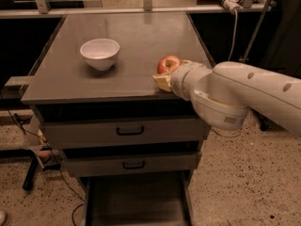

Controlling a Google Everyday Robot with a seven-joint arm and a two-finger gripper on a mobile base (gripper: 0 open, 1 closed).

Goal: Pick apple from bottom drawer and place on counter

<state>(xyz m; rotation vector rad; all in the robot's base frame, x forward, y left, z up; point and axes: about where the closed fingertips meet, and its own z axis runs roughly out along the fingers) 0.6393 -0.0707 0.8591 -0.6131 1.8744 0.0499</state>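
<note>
While gripper (pixel 172 72) fingers pinch apple (pixel 168 63) near counter (pixel 117 27) front-right edge: likely light, rigid, smooth-skinned, bruisable; hold across widest middle, gentle squeeze.

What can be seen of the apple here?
The apple is small and round, red with a yellowish patch, and looks whole. It is over the front right part of the counter, held in the gripper, whose pale fingers sit against its front and right side. Whether it touches the counter is unclear.
</note>
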